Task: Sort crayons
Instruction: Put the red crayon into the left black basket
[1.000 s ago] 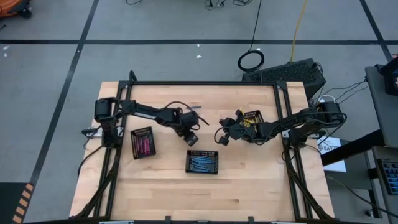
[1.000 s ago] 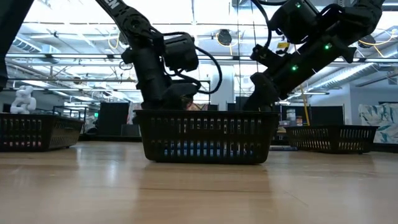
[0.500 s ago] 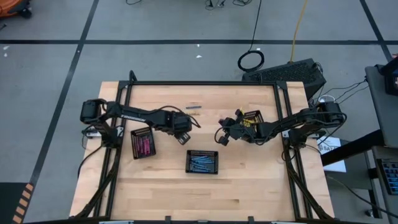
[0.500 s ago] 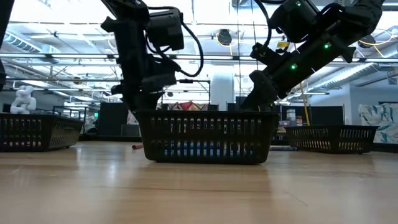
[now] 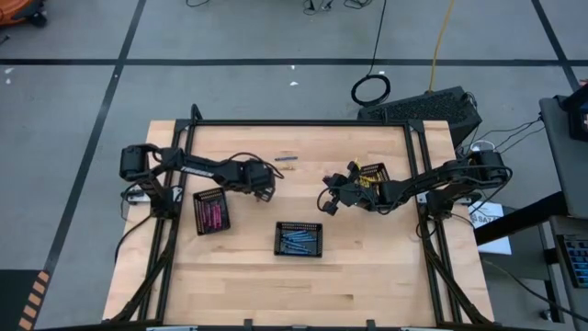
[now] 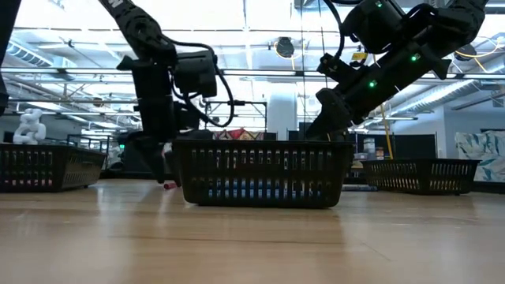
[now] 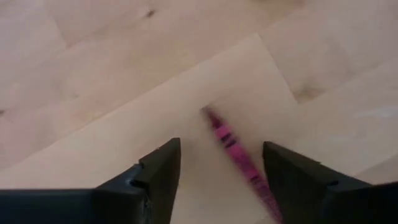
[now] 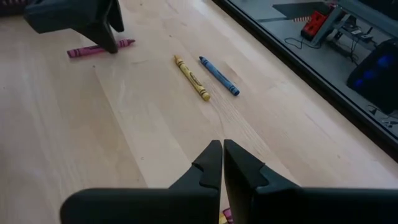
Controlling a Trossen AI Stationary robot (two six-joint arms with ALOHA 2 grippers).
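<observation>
Left gripper (image 7: 221, 163) hovers with jaws spread astride the pink crayon (image 7: 231, 144) lying loose on the worktop (image 5: 367, 276), left of centre in the high view. Recommended: descend squarely, close across the crayon's middle. Right gripper (image 8: 222, 163), jaws pressed together, waits right of centre. Against the earlier frame, the left arm has drawn leftward and its jaws widened.

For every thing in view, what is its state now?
Left gripper: open, above the pink crayon.
Pink crayon: flat on the table.
Right gripper: shut, holds nothing.
Yellow crayon: loose on the table.
Blue crayon: loose beside the yellow crayon.
Middle tray: holds blue crayons.
</observation>
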